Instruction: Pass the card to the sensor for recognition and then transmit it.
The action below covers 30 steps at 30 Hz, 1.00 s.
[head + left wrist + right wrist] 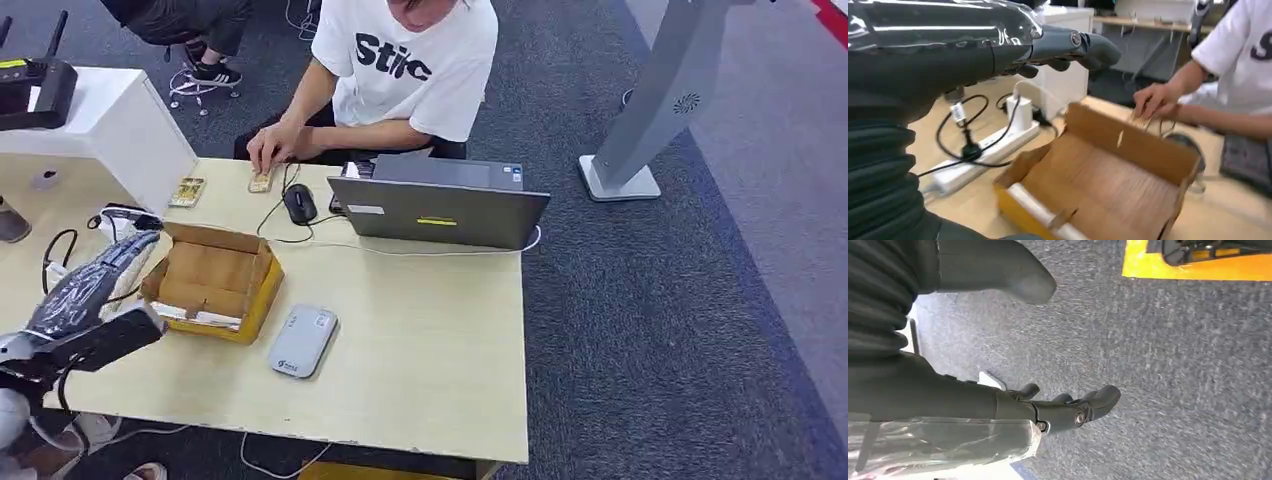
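Left hand [90,285] hovers empty, fingers loosely extended, beside open brown cardboard box [212,281], grey rounded card sensor [302,341] right of it, person's hand [272,147] on small card [261,181]; right hand [1068,407] hangs empty, fingers spread.

A pale wooden rectangular table [430,350] stands on dark grey carpet [650,330]. The robot's left hand [95,280] hovers over its near-left part, empty, fingers apart. Just beside the fingertips sits an open brown cardboard box with a yellow side [212,280]. Past the box, further from the hand, lies a flat light-grey rounded card reader [302,341]. Close by the hand lies a white power strip with black cables [983,150]. Well beyond, a grey laptop [440,205], a black mouse [299,203] and two small yellowish cards [187,191] [261,181] lie at the far edge.
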{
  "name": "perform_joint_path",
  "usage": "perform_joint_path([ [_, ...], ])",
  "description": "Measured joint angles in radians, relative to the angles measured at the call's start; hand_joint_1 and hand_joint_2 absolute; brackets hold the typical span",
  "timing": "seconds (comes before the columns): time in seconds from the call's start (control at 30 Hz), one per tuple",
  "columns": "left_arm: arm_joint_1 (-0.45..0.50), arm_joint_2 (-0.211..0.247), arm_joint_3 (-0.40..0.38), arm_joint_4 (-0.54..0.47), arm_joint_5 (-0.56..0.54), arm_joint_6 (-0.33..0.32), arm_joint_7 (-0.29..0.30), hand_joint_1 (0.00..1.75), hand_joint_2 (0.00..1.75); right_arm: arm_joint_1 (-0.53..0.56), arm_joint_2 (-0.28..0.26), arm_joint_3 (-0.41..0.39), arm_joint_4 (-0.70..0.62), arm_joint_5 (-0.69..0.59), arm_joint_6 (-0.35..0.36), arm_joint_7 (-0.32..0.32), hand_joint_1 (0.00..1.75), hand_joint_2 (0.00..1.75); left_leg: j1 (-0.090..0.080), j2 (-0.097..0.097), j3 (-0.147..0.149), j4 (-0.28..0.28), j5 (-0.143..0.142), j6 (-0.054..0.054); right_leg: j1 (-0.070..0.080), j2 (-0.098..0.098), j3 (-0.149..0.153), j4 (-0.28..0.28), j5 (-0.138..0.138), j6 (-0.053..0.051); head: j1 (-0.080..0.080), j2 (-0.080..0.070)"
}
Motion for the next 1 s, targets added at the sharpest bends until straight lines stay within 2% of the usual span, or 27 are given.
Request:
perform_joint_path([
  [0.07,0.075,0.103,0.045,-0.059,0.086,-0.077,0.035,0.0,1.75,0.0,0.0,-0.01,0.0,0.004,0.006,0.0,0.0,1.75,0.0,0.0,0.0,0.0,0.0,0.0,0.0,0.0,-0.001,0.0,0.0,0.0,0.0,0.0],
  [0.13,0.127,0.178,0.093,-0.104,0.106,-0.115,0.062,0.0,1.75,0.0,-0.001,-0.015,0.0,0.007,0.014,0.0,0.0,1.75,0.0,-0.002,-0.001,0.0,0.0,0.0,0.0,-0.003,-0.003,0.0,-0.001,0.0,0.0,0.0],
  [0.27,0.179,0.246,0.118,-0.146,0.038,-0.114,0.086,0.0,1.75,-0.006,-0.001,-0.026,0.0,0.015,0.017,-0.002,0.0,1.75,0.0,-0.006,-0.001,0.0,0.0,0.0,-0.001,-0.008,-0.001,-0.001,-0.002,-0.001,0.0,0.0],
  [0.33,0.189,0.253,0.117,-0.148,-0.013,-0.087,0.086,0.0,1.75,-0.007,-0.001,-0.031,0.001,0.021,0.017,-0.002,0.0,1.75,-0.001,-0.006,-0.001,0.0,0.0,0.0,-0.001,-0.008,-0.001,-0.001,-0.001,-0.001,0.0,0.0],
  [0.43,0.187,0.242,0.095,-0.144,-0.16,0.002,0.082,0.0,1.75,-0.009,-0.001,-0.036,0.002,0.031,0.017,-0.002,0.0,1.75,-0.001,-0.006,0.0,0.0,0.001,0.0,-0.001,-0.008,0.0,-0.001,0.0,0.0,0.0,0.0],
  [0.53,0.154,0.21,0.052,-0.109,-0.315,0.094,0.07,0.0,1.75,-0.011,0.001,-0.037,0.002,0.039,0.017,0.0,0.0,1.75,-0.001,-0.007,0.0,0.0,0.001,0.0,-0.001,-0.008,0.002,-0.001,0.0,0.0,0.0,0.0],
  [0.63,0.122,0.16,0.01,-0.063,-0.419,0.176,0.052,0.0,1.75,-0.014,0.001,-0.038,0.004,0.047,0.016,0.0,0.0,1.75,-0.001,-0.007,0.0,0.0,0.001,0.0,-0.001,-0.008,0.001,-0.001,0.0,-0.001,0.0,0.0],
  [0.77,0.071,0.065,-0.038,0.005,-0.535,0.294,0.028,0.0,1.75,-0.016,0.002,-0.039,0.006,0.059,0.016,0.002,0.0,1.75,-0.002,-0.008,0.0,0.0,0.001,0.0,-0.002,-0.009,0.001,-0.001,0.0,-0.001,0.0,0.0],
  [0.83,0.054,0.017,-0.062,0.04,-0.553,0.321,0.024,0.0,1.75,-0.018,0.003,-0.039,0.007,0.066,0.015,0.002,0.0,1.75,-0.002,-0.007,0.0,0.001,0.001,0.0,-0.002,-0.008,0.001,-0.001,0.0,0.0,0.0,0.0],
  [1.0,0.013,-0.073,-0.108,0.112,-0.564,0.331,0.02,0.0,1.75,-0.02,0.003,-0.039,0.008,0.076,0.013,0.003,0.0,1.75,-0.002,-0.007,0.0,0.001,0.001,0.0,-0.002,-0.008,0.001,-0.001,0.001,0.0,0.0,0.0],
])
